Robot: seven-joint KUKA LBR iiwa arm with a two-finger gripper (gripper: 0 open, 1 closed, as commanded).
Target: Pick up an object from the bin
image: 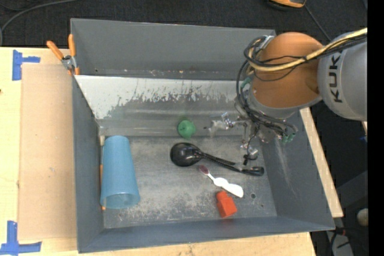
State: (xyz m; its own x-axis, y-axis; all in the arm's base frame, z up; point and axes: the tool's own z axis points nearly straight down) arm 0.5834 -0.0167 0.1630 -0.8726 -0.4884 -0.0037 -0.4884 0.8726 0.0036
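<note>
Black ladle [187,154], handle end just below gripper [249,153], grip state impossible to tell.

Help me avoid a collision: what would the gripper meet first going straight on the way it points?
Probably the handle end of the black ladle, lying just under the gripper; depth is unclear, so perhaps the bin floor.

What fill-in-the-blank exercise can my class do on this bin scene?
The cup lying on its side at the left of the bin is light ____. The small ball near the back wall is ____. The ladle whose handle end lies under the claw is ____.
Missing words: blue, green, black.
</note>
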